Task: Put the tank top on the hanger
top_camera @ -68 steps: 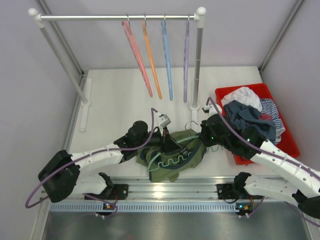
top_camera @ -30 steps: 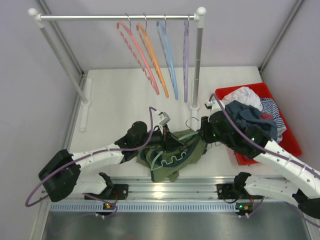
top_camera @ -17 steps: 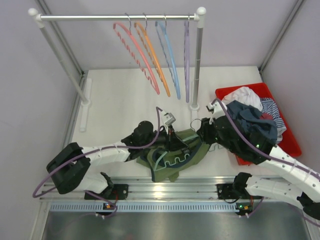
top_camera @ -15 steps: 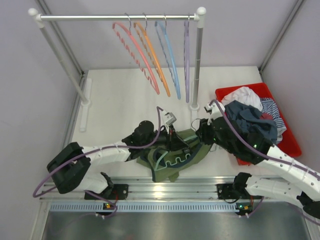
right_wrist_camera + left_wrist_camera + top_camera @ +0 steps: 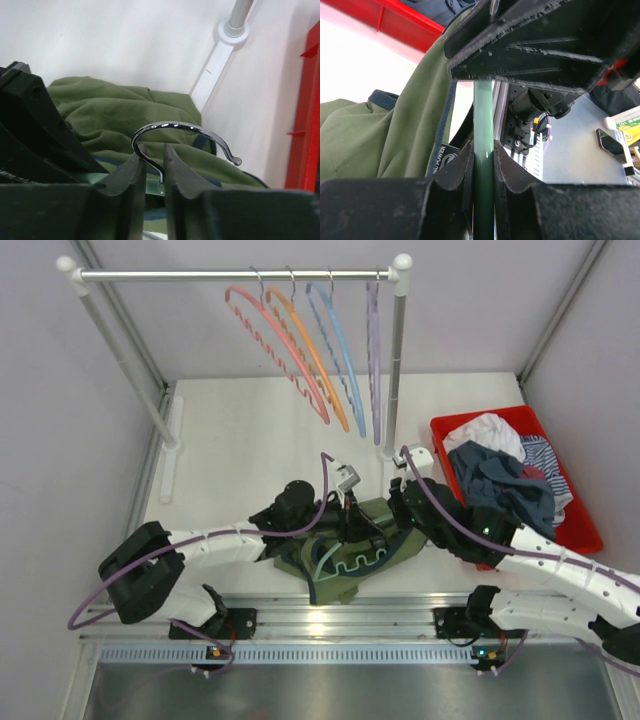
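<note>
Tank top (image 5: 322, 585) bunched on worktop (image 5: 230, 430), lower centre of the overhead view, left fingers (image 5: 459, 172) pinching hanger (image 5: 483, 115) bar — right fingers (image 5: 130, 177) closing on its metal hook (image 5: 175, 126)

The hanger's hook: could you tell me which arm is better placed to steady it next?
Probably right: the right gripper straddles the hook, while the left gripper is shut on the hanger.

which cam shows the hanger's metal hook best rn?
Right wrist: the hook arcs in full, sharp, just above the right tool, against the tank top. Left wrist shows only the green bar of the hanger, pinched in the left tool. Top external: hook not discernible among the arms.
</note>
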### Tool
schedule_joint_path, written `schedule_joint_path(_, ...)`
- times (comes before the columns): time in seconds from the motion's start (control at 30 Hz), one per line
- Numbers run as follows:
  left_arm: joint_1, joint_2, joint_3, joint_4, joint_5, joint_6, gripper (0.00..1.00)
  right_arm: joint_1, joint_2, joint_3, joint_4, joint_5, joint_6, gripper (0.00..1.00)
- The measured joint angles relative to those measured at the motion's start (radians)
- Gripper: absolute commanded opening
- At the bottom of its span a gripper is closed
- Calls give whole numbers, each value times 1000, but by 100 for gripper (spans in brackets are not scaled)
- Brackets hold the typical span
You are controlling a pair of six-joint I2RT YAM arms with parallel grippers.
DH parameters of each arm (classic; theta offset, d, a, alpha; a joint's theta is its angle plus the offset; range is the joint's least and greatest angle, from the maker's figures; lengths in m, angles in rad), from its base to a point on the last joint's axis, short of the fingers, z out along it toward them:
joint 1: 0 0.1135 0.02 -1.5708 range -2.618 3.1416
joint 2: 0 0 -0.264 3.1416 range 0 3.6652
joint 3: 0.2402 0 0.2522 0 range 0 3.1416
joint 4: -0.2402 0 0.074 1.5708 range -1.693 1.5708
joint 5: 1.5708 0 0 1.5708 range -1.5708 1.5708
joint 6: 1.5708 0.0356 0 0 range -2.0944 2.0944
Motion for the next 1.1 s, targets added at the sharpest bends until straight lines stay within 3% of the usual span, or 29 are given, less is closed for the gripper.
schedule_joint_path(0.1,0,0,0,-16,0,0,12,9,0,-19,1,25,-22,0)
schedule_joint_path(0.23,-6,-1,0,-45,-3,0,31,26,-3,-42,2,42,-44,0)
schedule_joint_path(0.37,-6,-12,6,-43,-44,0,39,48,-14,-55,2,72,-48,0)
schedule_joint_path(0.87,-5,-229,13,-184,-307,-3,45,100,-56,-87,48,102,-85,0)
schedule_joint_path(1.1,-6,-403,13,-418,-535,-55,44,121,-56,-86,29,113,-100,0)
